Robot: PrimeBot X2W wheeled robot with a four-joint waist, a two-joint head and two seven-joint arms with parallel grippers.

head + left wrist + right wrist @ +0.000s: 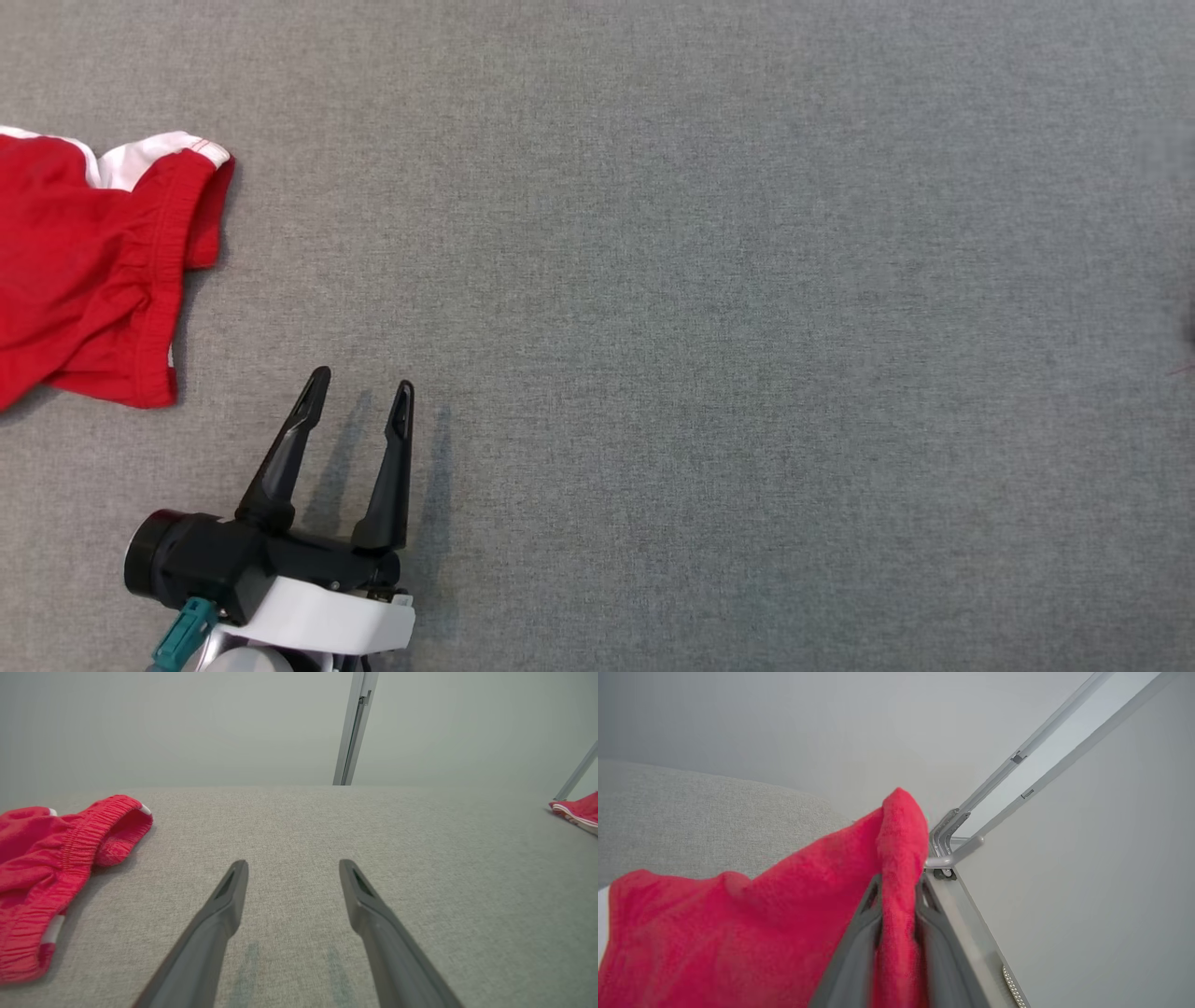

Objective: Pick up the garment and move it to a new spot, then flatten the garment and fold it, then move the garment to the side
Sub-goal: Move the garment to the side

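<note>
In the right wrist view a red garment [738, 933] has a fold between my right gripper's [899, 882] two fingers, which are opening. The cloth rises above the fingertips and drapes down to the left, near the table's corner. A red cloth with white stripes [577, 809] lies at the table's far right edge. Red shorts with an elastic waistband and white trim [84, 271] lie crumpled at the left, also in the left wrist view [42, 858]. My left gripper [362, 379] hovers open just right of the shorts, nothing between its fingers [293, 863].
The grey fabric tabletop [700, 327] stretches wide to the right of the left gripper. A metal frame post [355, 728] stands behind the table's far edge. Slanted metal bars [1017, 760] meet at the table corner [943, 858] close to the right gripper.
</note>
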